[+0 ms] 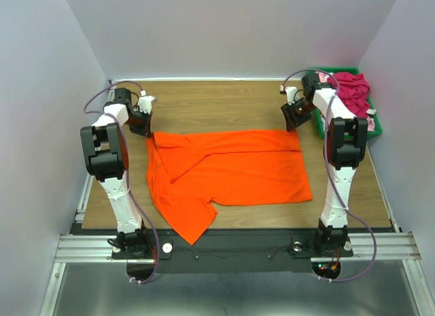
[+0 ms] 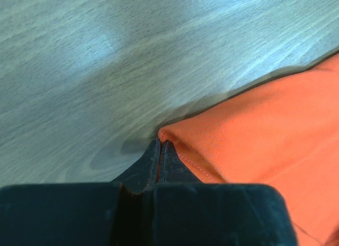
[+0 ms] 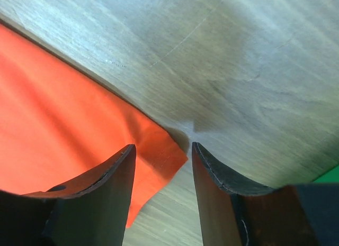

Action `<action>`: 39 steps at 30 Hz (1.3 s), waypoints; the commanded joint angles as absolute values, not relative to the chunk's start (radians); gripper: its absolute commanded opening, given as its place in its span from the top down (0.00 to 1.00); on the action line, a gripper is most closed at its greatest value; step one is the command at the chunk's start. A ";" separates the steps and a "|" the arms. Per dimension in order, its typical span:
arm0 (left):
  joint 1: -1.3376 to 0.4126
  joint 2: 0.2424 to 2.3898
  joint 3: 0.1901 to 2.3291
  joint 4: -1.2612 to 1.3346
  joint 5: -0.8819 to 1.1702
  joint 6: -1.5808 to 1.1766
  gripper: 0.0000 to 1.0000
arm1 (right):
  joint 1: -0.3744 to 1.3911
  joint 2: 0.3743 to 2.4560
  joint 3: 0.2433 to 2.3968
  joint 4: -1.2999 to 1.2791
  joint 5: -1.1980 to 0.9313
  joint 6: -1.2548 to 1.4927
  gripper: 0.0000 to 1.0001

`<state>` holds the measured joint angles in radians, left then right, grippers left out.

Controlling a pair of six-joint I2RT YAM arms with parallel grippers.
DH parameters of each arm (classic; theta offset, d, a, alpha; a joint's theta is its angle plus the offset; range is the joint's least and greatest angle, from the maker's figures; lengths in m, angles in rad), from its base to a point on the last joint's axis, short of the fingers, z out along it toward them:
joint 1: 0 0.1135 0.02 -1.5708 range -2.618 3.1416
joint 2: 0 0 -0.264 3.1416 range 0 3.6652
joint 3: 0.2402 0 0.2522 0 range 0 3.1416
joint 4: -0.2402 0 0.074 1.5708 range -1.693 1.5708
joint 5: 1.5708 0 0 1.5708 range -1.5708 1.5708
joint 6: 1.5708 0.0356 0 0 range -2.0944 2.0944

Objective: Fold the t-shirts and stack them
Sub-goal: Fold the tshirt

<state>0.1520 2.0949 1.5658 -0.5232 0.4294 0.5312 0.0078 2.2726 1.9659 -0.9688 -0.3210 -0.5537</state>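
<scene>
My left gripper [image 2: 160, 146] is pinched tight on a stitched corner of the orange t-shirt [image 1: 231, 170], soft knit spread mid-frame on the woodgrain table [image 1: 217, 102]. My right gripper [image 3: 163, 146] is wide, curved black jaws straddling its pointed corner.

I see a wood-grain table [image 1: 224, 102] carrying two things directly — an orange t-shirt [image 1: 238, 170] spread flat across its middle, one sleeve reaching toward the near edge, and a green bin [image 1: 376, 126] sitting in the far right corner.
</scene>
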 commanded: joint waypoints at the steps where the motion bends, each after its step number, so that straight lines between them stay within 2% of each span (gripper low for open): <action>1: 0.155 2.091 1.597 -0.541 0.388 0.543 1.00 | 0.005 2.232 1.938 -0.988 -0.339 -0.578 0.48; 2: 0.155 2.091 1.600 -0.540 0.387 0.542 1.00 | 0.005 2.236 1.922 -0.988 -0.331 -0.595 0.48; 6: 0.155 2.094 1.603 -0.532 0.380 0.540 1.00 | 0.005 2.266 1.916 -0.980 -0.304 -0.601 0.65; 7: 0.153 2.095 1.605 -0.529 0.374 0.538 1.00 | 0.005 2.273 1.920 -0.976 -0.301 -0.598 0.73; 9: 0.155 2.097 1.611 -0.525 0.365 0.541 1.00 | 0.005 2.284 1.933 -0.956 -0.287 -0.583 0.81; 10: 0.156 2.098 1.614 -0.519 0.353 0.541 1.00 | 0.003 2.298 1.950 -0.948 -0.273 -0.574 0.91; 11: 0.158 2.103 1.623 -0.515 0.347 0.540 1.00 | 0.005 2.305 1.962 -0.931 -0.267 -0.555 0.97; 12: 0.158 2.108 1.629 -0.514 0.341 0.540 1.00 | 0.005 2.322 1.989 -0.925 -0.261 -0.546 0.99; 30: 0.163 2.301 1.916 -0.476 0.279 0.488 1.00 | 0.003 2.542 2.278 -0.825 -0.160 -0.425 0.99; 31: 0.163 2.310 1.939 -0.488 0.266 0.485 1.00 | 0.005 2.545 2.292 -0.825 -0.161 -0.416 0.94; 32: 0.163 2.322 1.988 -0.500 0.262 0.480 0.99 | 0.005 2.540 2.295 -0.827 -0.179 -0.408 0.84; 33: 0.163 2.319 2.008 -0.515 0.274 0.480 0.93 | 0.005 2.528 2.293 -0.827 -0.196 -0.396 0.71; 34: 0.167 2.309 2.019 -0.529 0.322 0.483 0.78 | 0.005 2.492 2.272 -0.825 -0.215 -0.390 0.49; 36: 0.170 2.234 1.999 -0.517 0.382 0.485 0.65 | 0.005 2.417 2.244 -0.824 -0.259 -0.376 0.35; 39: 0.169 2.110 1.939 -0.502 0.442 0.483 0.57 | 0.005 2.347 2.194 -0.824 -0.298 -0.359 0.32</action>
<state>0.1585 2.3188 1.9594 -0.5117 0.3481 0.4866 0.0074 2.4729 2.2257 -0.8375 -0.2443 -0.3954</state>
